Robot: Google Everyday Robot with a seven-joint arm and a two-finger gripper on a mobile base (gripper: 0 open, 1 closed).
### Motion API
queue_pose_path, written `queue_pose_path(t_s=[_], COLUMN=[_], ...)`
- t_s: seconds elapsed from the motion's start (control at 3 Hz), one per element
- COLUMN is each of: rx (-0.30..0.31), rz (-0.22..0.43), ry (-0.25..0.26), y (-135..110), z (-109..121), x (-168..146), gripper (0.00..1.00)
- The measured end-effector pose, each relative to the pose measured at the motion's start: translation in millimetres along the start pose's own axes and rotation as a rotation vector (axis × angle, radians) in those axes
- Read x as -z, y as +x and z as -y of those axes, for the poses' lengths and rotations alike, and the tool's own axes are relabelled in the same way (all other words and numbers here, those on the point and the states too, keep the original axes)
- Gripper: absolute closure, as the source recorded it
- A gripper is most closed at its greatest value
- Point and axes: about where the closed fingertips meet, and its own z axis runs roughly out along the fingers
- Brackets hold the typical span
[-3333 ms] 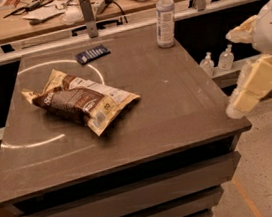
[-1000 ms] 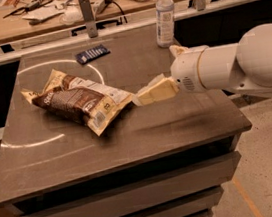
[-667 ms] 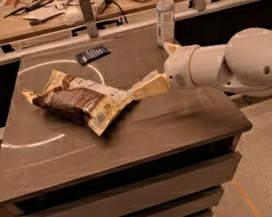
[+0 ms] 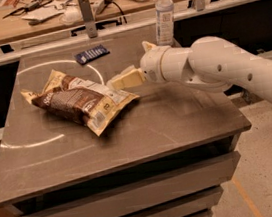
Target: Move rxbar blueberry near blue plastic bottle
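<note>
The rxbar blueberry point(image 4: 91, 54) is a small flat dark navy wrapper lying near the table's far edge. The blue plastic bottle point(image 4: 164, 14) stands upright at the far right of the table, white cap on top. My gripper point(image 4: 122, 79) reaches in from the right on a thick white arm point(image 4: 221, 65). It hovers over the middle of the table, at the right end of the chip bag. It is in front of and to the right of the rxbar, and holds nothing that I can see.
A large brown-and-cream chip bag point(image 4: 80, 100) lies left of centre on the grey table point(image 4: 168, 121). Behind the table runs a rail with posts point(image 4: 86, 12) and a cluttered wooden desk point(image 4: 37, 13). Floor lies to the right.
The arm swung in from the table's right side over the top. In the last second the gripper moved further left and towards the far edge, nearer the rxbar.
</note>
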Motion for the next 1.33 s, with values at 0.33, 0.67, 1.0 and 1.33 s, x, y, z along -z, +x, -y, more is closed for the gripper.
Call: queue_pose_path(t_s=[0.33, 0.67, 1.0, 1.33], rx=[0.014, 0.002, -0.053, -0.073], rz=[0.043, 0.047, 0.048, 0.049], ry=[0.017, 0.024, 0.03, 0.013], y=[-15, -19, -16, -8], z=[17, 22, 29, 32], x=[-33, -60, -104, -148], gripper=[0.0, 0.0, 0.0, 0.0])
